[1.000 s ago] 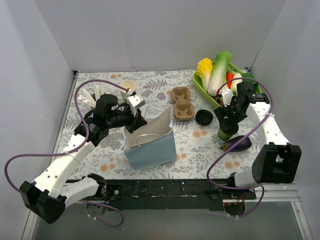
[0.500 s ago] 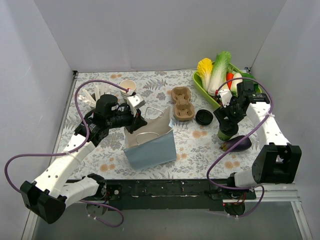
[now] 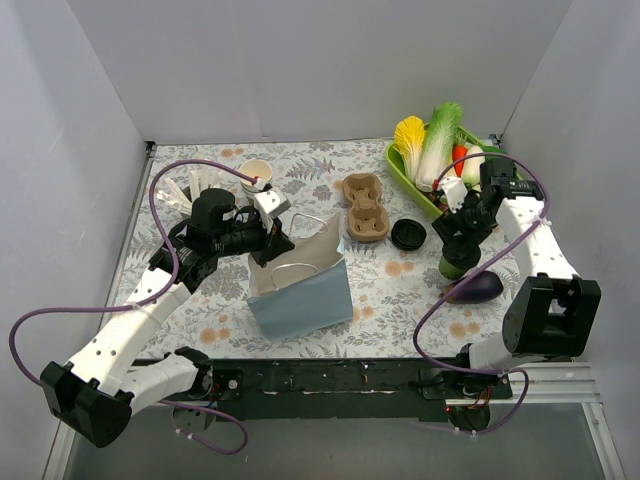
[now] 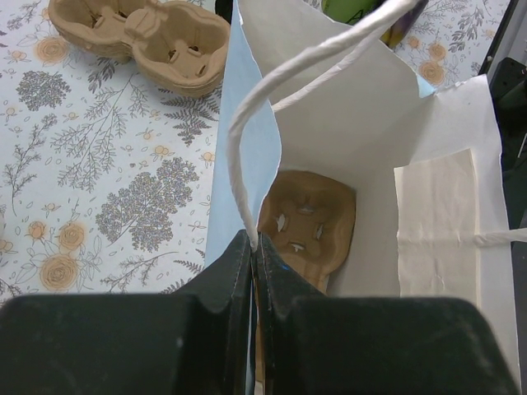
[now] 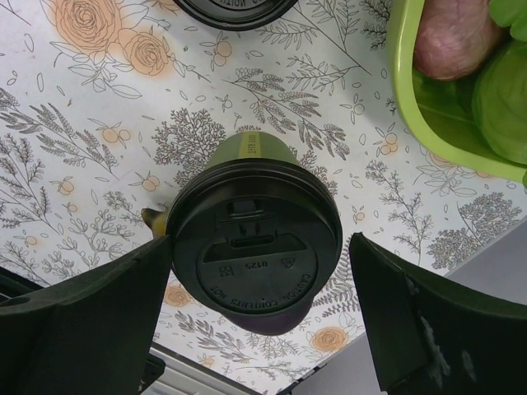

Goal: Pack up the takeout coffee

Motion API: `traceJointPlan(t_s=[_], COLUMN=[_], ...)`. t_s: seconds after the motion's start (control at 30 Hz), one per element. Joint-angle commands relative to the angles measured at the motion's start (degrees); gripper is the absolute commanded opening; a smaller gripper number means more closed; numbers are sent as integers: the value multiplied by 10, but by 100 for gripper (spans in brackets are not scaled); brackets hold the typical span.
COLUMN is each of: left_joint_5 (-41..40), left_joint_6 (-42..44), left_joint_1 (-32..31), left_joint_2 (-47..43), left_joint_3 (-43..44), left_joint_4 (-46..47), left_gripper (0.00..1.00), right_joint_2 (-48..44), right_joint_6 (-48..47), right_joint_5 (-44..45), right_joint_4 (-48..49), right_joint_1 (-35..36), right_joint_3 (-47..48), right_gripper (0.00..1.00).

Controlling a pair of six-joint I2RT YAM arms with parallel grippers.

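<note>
The takeout coffee [image 5: 255, 247], a cup with a round black lid and a green lower wall [image 3: 455, 265], stands upright on the flowered table at the right. My right gripper [image 5: 262, 263] hangs straight over it, open, one finger [image 5: 99, 313] on each side of the lid and neither touching it. My left gripper [image 4: 254, 243] is shut on the far rim of the blue paper bag [image 3: 300, 285], just where its white handle [image 4: 272, 90] starts, and holds the mouth open. A brown cup carrier [image 4: 309, 226] lies inside the bag.
A second brown carrier [image 3: 365, 208] and a loose black lid [image 3: 408, 234] lie between bag and cup. An eggplant [image 3: 475, 288] touches the cup's near side. A green vegetable tray [image 3: 405, 175] stands behind it. Lidless cups [image 3: 255, 172] stand at the back left.
The right arm has shifted slightly above the cup, its jaws still wide. The left arm and the bag have not moved.
</note>
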Motion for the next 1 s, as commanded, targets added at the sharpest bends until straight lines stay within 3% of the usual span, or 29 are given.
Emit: traceJointPlan(t_s=[0.0, 0.2, 0.5, 0.73, 0.93, 0.97], left_joint_5=[6, 8, 9, 12, -1, -3], left_joint_6=[-3, -2, -2, -9, -8, -9], left_joint_1=[6, 11, 10, 10, 10, 10], left_joint_2=[-1, 0, 3, 6, 17, 18], left_joint_3=[-4, -6, -7, 1, 25, 31], left_joint_4=[-17, -16, -17, -17, -18, -19], left_gripper=[0, 0, 0, 0, 0, 0], right_joint_2=[18, 35, 33, -4, -29, -24], right_joint_6=[-18, -21, -30, -14, 52, 61], right_joint_5=[-18, -28, -44, -167, -248, -264], right_joint_4=[-22, -35, -65, -190, -193, -193], right_joint_1=[-13, -18, -21, -9, 43, 65], right_joint_3=[26, 29, 51, 214, 400, 417], right_gripper=[94, 89, 60, 53, 48, 42])
